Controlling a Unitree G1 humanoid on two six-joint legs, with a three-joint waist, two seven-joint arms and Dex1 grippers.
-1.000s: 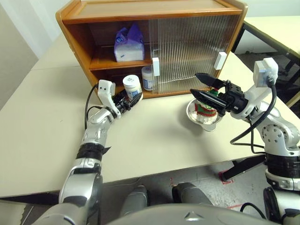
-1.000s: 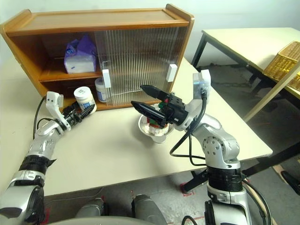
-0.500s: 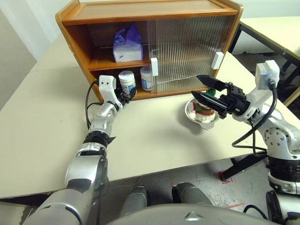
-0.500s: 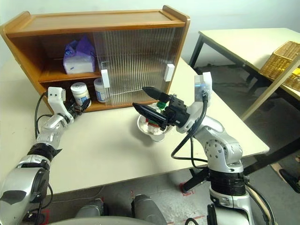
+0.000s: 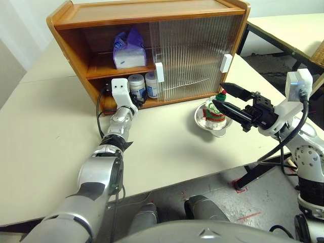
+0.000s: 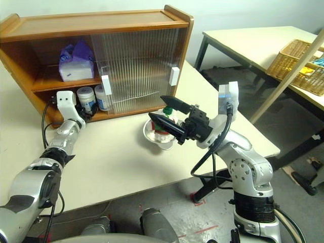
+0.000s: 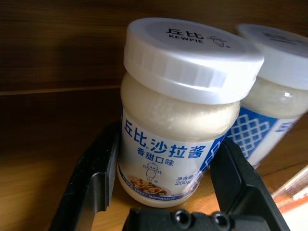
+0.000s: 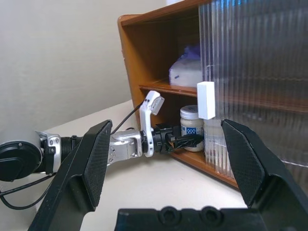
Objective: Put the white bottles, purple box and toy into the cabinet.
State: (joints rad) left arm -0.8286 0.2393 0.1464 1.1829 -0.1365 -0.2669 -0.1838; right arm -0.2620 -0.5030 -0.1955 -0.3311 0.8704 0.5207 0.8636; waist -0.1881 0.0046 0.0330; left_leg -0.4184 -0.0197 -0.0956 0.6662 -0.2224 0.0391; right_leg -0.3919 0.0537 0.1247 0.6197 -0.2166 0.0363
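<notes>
White bottle [image 7: 175, 120] sits between left gripper's [image 7: 163, 187] jaws.

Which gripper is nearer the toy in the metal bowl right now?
Right. The right gripper hangs open just beside the toy, while the left gripper is away in the cabinet, around a white bottle.

A white bottle [image 7: 180, 115] carries printed text. Its white screw lid [image 7: 192, 55] reads "丘比" above "KEWPIE", beside a tiny doll outline. Its blue-and-white label [image 7: 166, 159] reads "丘比沙拉酱", then "香甜口味", and near the bottom edge "SWEET MAYONNAISE" and "200". No other writing is legible.
</notes>
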